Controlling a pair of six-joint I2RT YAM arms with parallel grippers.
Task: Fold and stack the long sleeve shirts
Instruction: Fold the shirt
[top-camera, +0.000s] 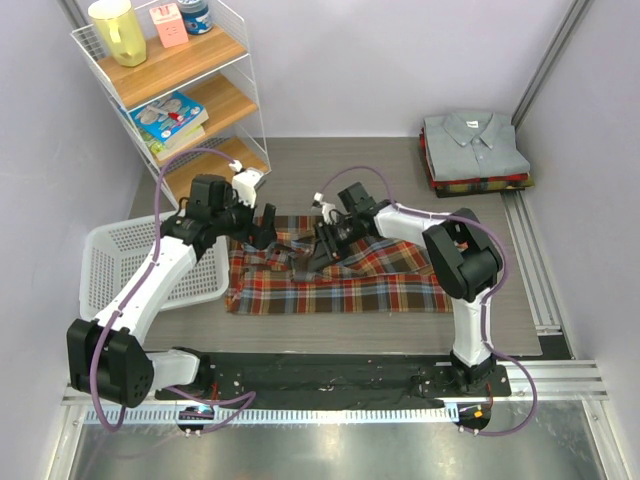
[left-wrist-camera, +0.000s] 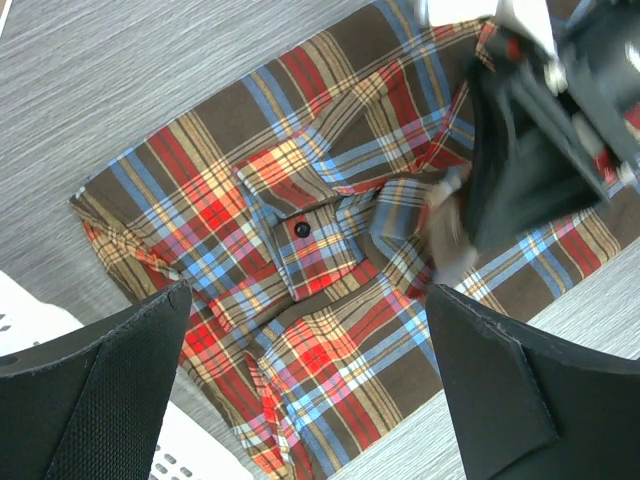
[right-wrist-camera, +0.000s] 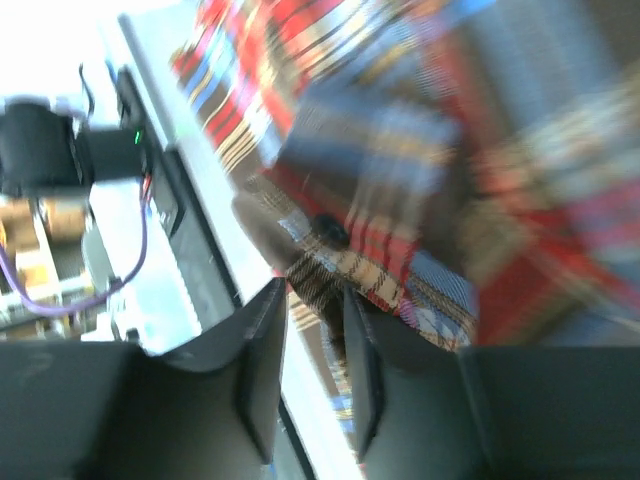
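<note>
1. The plaid flannel shirt (top-camera: 340, 275) is my landmark. It lies spread on the table in front of both arms, with its upper middle rumpled.
2. The stack of folded shirts (top-camera: 475, 150) sits well apart, beyond the plaid shirt's far right corner, with a grey collared shirt (top-camera: 472, 140) on top.
3. The white basket (top-camera: 130, 265) stands just beside the plaid shirt's left edge.
4. The left gripper (left-wrist-camera: 308, 295) hangs over the plaid shirt's left half, jaws wide apart and holding nothing.
5. The right gripper (right-wrist-camera: 312, 300) is down at the rumpled middle. Its jaws are narrow with a cloth edge at the tips, but the view is blurred and I cannot tell whether it is clamped.
6. A cuff button (left-wrist-camera: 302, 229) shows below the left gripper.
7. Risks: a thin pinch could slip on lifting, or catch two layers and drag the whole shirt toward the basket.
8. Count: one spread shirt, one stack, one basket, two grippers. I cannot count the layers under the grey shirt.
</note>
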